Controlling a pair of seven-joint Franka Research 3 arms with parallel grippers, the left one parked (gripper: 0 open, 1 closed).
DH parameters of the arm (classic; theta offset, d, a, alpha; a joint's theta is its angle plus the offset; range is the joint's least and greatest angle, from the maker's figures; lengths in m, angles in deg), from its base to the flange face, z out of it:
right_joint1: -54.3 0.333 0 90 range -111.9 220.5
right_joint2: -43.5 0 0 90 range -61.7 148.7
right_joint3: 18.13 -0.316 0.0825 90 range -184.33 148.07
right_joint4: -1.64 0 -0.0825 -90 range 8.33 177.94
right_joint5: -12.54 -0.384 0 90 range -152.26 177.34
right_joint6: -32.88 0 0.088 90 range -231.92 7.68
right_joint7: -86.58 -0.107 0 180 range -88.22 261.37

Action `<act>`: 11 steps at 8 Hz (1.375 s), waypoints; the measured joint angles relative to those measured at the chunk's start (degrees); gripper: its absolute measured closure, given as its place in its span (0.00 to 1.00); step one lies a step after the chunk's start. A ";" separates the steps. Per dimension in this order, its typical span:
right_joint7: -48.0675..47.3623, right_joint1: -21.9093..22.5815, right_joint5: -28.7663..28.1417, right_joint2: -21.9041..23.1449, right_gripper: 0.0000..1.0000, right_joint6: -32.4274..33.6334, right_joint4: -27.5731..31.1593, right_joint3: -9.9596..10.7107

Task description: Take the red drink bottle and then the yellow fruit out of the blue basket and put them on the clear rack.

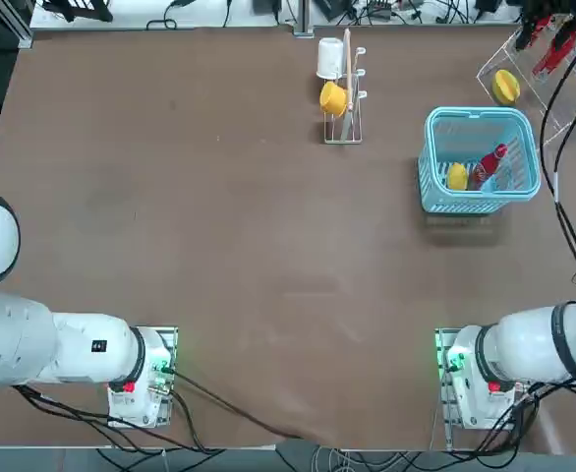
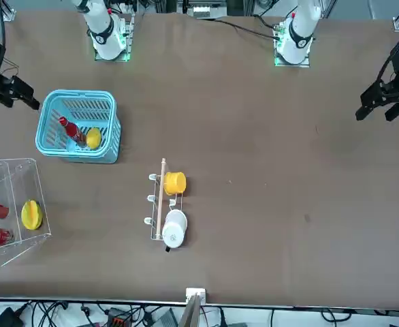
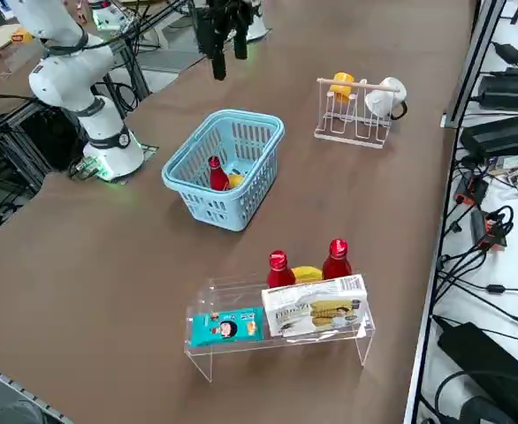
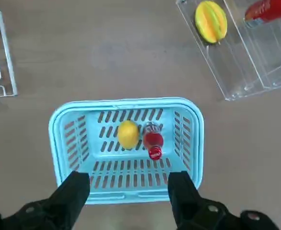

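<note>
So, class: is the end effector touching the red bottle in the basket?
Apart. The right wrist view shows the open end effector hanging above the basket, its fingertips clear of the red bottle.

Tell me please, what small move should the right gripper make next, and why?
Probably lower the right gripper straight toward the red drink bottle. Its fingers are open above the blue basket, and the bottle stands inside beside the yellow fruit, not yet grasped. The bottle goes to the clear rack first.

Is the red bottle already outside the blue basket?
No, the red bottle stands inside the blue basket beside the yellow fruit, and the right gripper hovers open above the basket.
</note>
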 joint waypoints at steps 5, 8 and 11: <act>0.08 -2.31 0.14 5.11 0.00 -12.59 17.11 0.36; 1.81 -3.68 0.15 6.03 0.00 -17.54 23.28 0.38; 3.72 -5.43 0.16 6.76 0.00 -23.18 29.90 0.42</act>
